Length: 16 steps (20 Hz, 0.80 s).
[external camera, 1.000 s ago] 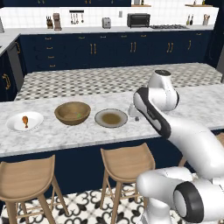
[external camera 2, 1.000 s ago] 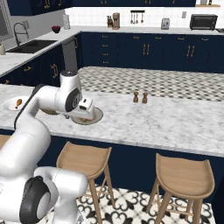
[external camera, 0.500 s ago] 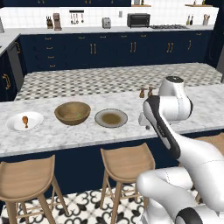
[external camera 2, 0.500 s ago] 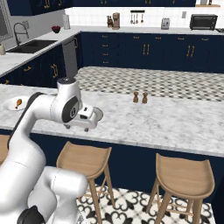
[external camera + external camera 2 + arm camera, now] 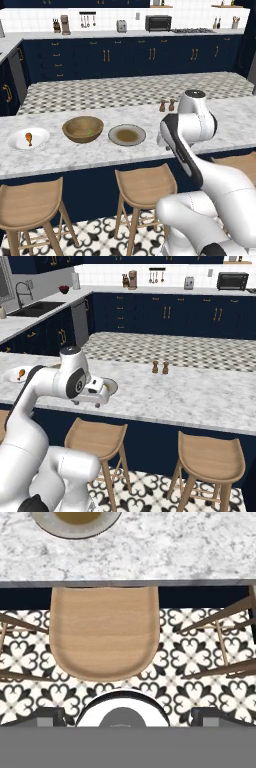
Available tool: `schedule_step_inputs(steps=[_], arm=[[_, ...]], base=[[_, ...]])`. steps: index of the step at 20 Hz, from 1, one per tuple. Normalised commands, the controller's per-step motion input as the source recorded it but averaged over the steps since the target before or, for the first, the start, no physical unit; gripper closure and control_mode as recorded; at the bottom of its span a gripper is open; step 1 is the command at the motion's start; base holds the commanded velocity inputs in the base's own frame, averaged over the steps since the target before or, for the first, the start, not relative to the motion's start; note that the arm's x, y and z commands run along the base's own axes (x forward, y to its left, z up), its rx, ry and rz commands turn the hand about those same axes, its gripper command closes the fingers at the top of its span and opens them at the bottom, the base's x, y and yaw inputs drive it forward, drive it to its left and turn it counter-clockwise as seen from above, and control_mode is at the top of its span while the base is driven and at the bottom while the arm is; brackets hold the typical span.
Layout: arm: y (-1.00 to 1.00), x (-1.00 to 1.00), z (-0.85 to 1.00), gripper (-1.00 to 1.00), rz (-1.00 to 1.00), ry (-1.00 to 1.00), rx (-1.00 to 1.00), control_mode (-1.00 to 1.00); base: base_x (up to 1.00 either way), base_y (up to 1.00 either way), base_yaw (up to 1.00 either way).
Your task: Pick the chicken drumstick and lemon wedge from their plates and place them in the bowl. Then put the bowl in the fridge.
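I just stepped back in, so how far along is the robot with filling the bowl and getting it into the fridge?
Partly done, it seems: the grey-rimmed plate is bare, and a small green bit, likely the lemon wedge, lies in the bowl. In hand: nothing; the gripper hangs open. Left: the chicken drumstick on the white plate, then the bowl's trip to the fridge.

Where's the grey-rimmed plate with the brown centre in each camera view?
Left base view: grey-rimmed plate mid-counter, right of the wooden bowl.
Right base view: its edge peeks out behind the arm, left of centre.
Hand view: cut off at top left.
Shared landmark: the wooden stool just below it.
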Motion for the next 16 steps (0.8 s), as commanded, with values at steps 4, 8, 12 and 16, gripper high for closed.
schedule_step_inputs(steps=[4, 8, 12, 16], arm=[[0.0, 0.0, 0.0, -1.0, 0.0, 0.0, 0.0, 1.0], [0.0, 0.0, 0.0, -1.0, 0.0, 0.0, 0.0, 1.0], [0.0, 0.0, 0.0, -1.0, 0.0, 0.0, 0.0, 1.0], [0.0, 0.0, 0.0, -1.0, 0.0, 0.0, 0.0, 1.0]], base=[[-0.42, 0.46, 0.0], [0.04, 1.0, 0.0], [0.29, 1.0, 0.0], [0.37, 0.83, 0.0]])
